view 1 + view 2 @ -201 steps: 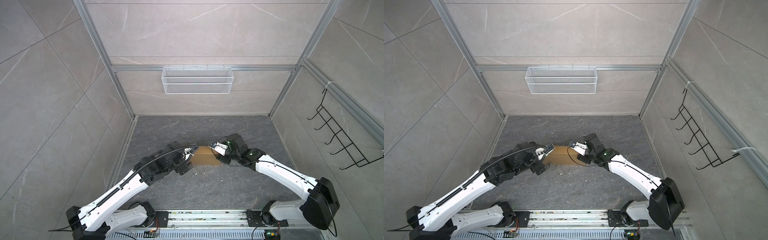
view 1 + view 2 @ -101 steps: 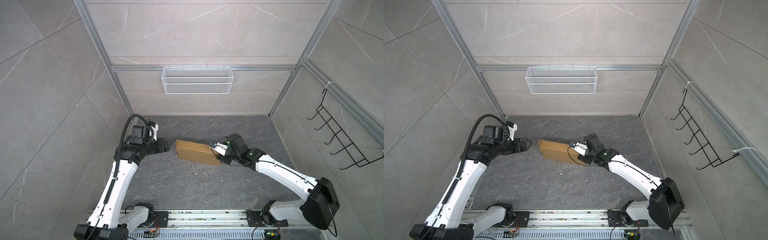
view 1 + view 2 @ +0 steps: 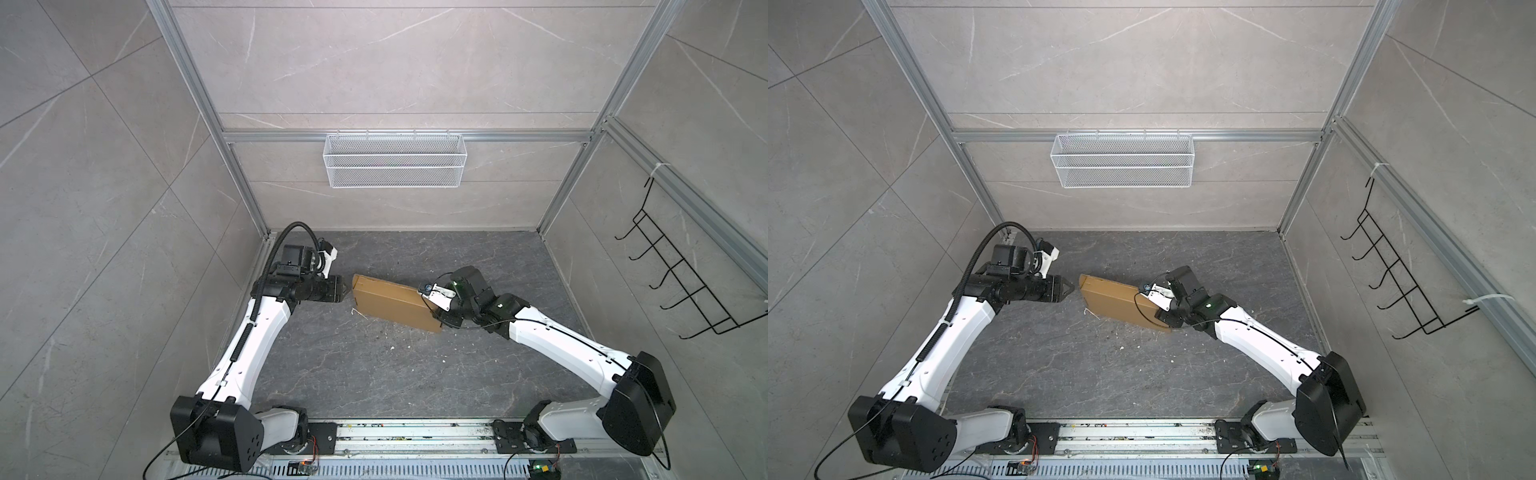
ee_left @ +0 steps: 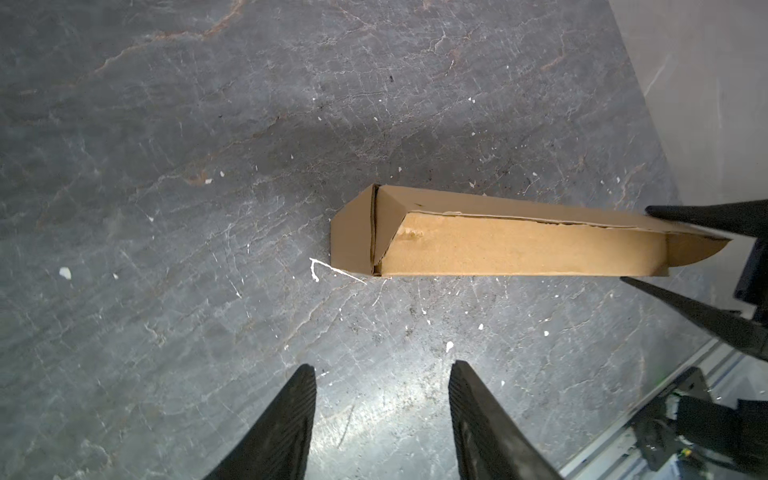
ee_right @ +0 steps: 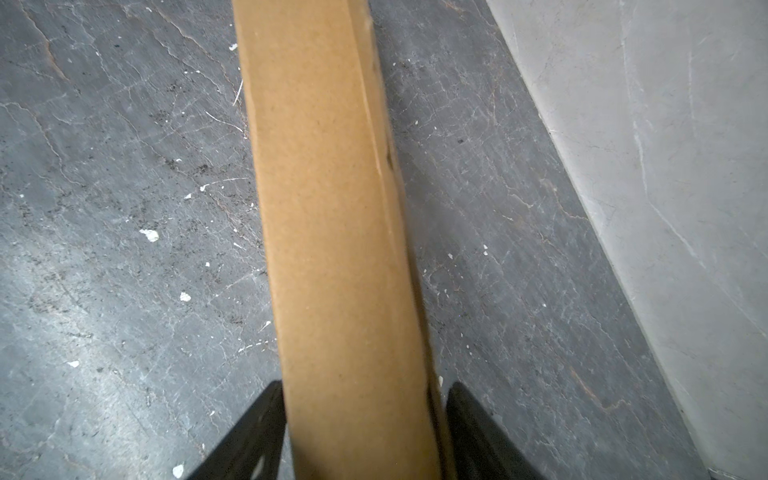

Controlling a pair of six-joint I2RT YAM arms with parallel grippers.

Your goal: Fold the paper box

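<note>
Two sets of jaws flank the paper box [image 3: 392, 305] in both top views. It lies slantwise on the dark surface [image 3: 374, 374], about midway between left and right and a little toward the far side. The right jaws hold its right end. The left jaws point at its left end, just beside it but not touching.

From the left wrist, the left jaws stand apart with only bare surface between them. The box [image 4: 519, 245] lies ahead with its left end flap sticking out and a long side wide open (a rounded tab [image 4: 698, 253] pokes out at its right end).

From the right wrist, the right jaws are clamped on the box [image 5: 336, 232], one on each side.

Closing up looks like the step in hand. The left jaws probably need to move in next and pinch the loose end so the lid seats, while the right jaws hold firm.
</note>
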